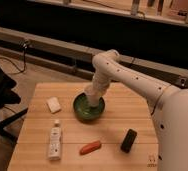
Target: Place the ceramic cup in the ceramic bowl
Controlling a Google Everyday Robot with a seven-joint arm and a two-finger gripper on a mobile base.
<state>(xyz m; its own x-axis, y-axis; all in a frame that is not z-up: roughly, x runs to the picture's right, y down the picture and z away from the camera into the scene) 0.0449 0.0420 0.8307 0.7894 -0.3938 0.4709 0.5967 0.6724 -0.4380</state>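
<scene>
The dark-green ceramic bowl sits on the wooden table near its middle. My white arm reaches in from the right, and my gripper is down inside the bowl near its middle. The ceramic cup is not visible on its own; a pale shape at the gripper's tip may be it, hidden among the gripper's parts.
A white squarish block lies left of the bowl. A white bottle lies at the front left. An orange-red carrot-like object and a black object lie toward the front edge.
</scene>
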